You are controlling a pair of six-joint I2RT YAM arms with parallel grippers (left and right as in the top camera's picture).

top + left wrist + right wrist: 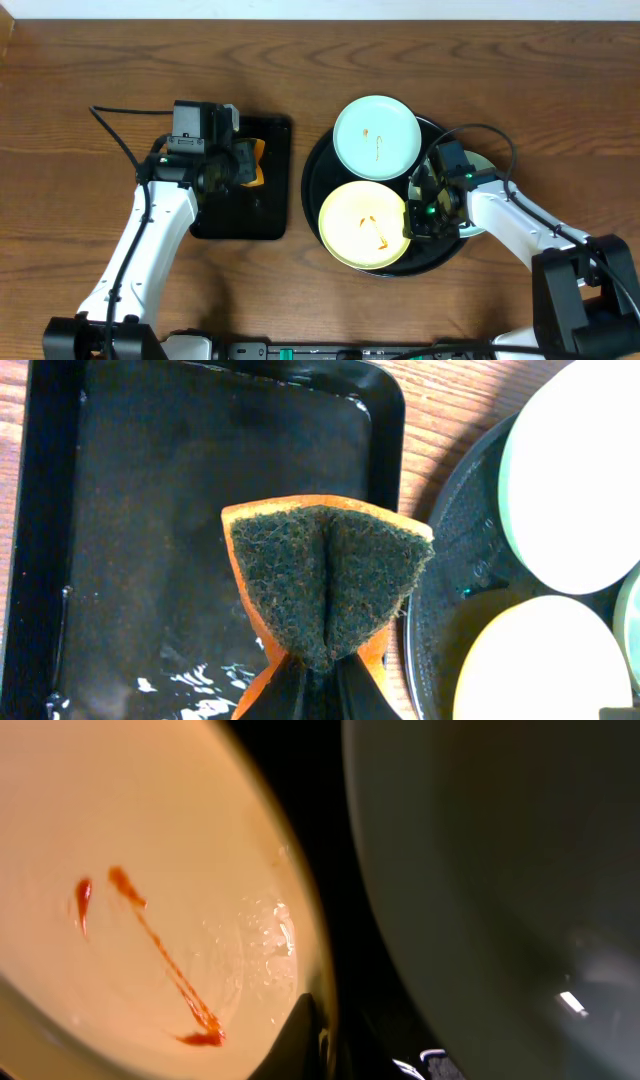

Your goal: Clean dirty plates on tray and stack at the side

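The round black tray (314,180) holds three plates. A mint plate (375,135) with a thin smear lies at its back. A yellow plate (355,225) with red sauce smears lies at its front. Another mint plate (482,163) sits at the right, mostly hidden under my right arm. My right gripper (418,208) is at the yellow plate's right rim. In the right wrist view one finger (320,1035) lies on the inside of that rim (150,840), pinching it. My left gripper (318,665) is shut on an orange sponge (325,575), green pad outward.
A smaller rectangular black tray (270,215), wet inside (150,510), lies left of the round tray, under the sponge. The round tray's rim (450,560) is close to the sponge's right. Bare wood tabletop (560,100) surrounds both trays.
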